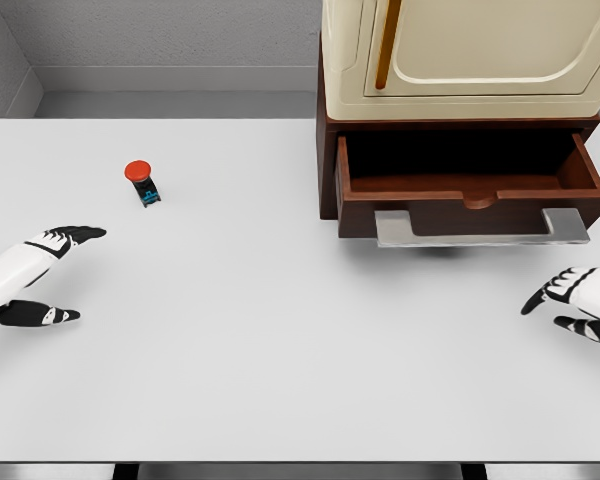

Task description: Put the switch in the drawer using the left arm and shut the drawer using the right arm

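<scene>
The switch, a small black and blue body with a red round button, stands on the white table at the left, upright. My left hand hovers low at the left edge, below and left of the switch, fingers spread and holding nothing. The brown drawer of the cabinet at the right stands pulled out, its inside dark and bare, with a grey bar handle in front. My right hand sits at the right edge below the handle, open and apart from it.
A cream cabinet with an orange door handle rests on the brown drawer unit at the back right. The white table stretches between both hands; its front edge runs along the bottom.
</scene>
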### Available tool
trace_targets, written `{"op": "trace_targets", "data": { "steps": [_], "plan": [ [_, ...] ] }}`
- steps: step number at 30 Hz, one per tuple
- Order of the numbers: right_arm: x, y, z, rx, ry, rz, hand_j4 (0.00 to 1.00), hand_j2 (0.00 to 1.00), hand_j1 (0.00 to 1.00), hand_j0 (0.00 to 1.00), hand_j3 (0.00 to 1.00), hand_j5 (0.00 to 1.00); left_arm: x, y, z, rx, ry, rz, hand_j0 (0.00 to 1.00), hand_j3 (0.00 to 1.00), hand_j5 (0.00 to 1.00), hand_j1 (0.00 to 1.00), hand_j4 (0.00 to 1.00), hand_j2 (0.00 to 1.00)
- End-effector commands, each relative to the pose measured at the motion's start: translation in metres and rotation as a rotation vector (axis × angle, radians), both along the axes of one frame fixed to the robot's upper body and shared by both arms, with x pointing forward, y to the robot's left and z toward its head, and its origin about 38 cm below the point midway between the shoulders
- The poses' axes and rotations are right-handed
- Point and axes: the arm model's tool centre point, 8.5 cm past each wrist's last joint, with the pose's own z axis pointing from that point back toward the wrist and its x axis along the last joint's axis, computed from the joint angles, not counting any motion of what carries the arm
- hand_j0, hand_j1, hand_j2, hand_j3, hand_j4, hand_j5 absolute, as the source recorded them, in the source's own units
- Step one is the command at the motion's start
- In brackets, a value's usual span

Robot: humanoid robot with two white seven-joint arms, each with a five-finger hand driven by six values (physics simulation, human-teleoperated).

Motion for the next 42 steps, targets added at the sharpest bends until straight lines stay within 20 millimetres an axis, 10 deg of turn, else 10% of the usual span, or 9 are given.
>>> {"op": "trace_targets", "data": {
  "steps": [1,8,18,25,42],
  "plan": [
    [0.0,0.003,0.004,0.003,-0.005,0.011,0.59,0.59,0.59,0.59,0.59,0.59,0.001,0.0,0.002,-0.009,-0.004,0.001,1.0,1.0,1.0,1.0,1.0,1.0],
    [0.001,0.002,0.003,0.025,-0.011,-0.004,0.62,0.62,0.62,0.62,0.62,0.62,0.004,-0.004,0.003,-0.031,-0.02,0.004,1.0,1.0,1.0,1.0,1.0,1.0],
    [0.007,-0.003,0.022,0.02,-0.07,-0.017,0.66,0.66,0.66,0.66,0.66,0.66,0.071,-0.086,0.062,-0.359,-0.17,-0.047,1.0,1.0,1.0,1.0,1.0,1.0],
    [0.005,-0.003,0.02,0.017,-0.062,-0.015,0.66,0.66,0.66,0.66,0.66,0.66,0.123,-0.078,0.026,-0.563,0.076,0.177,1.0,1.0,1.0,1.0,1.0,1.0],
    [-0.001,-0.006,0.014,0.003,-0.03,-0.016,0.67,0.67,0.67,0.67,0.67,0.67,0.15,-0.053,-0.016,-0.716,0.228,0.282,1.0,1.0,1.0,1.0,1.0,1.0]
  ]
}}
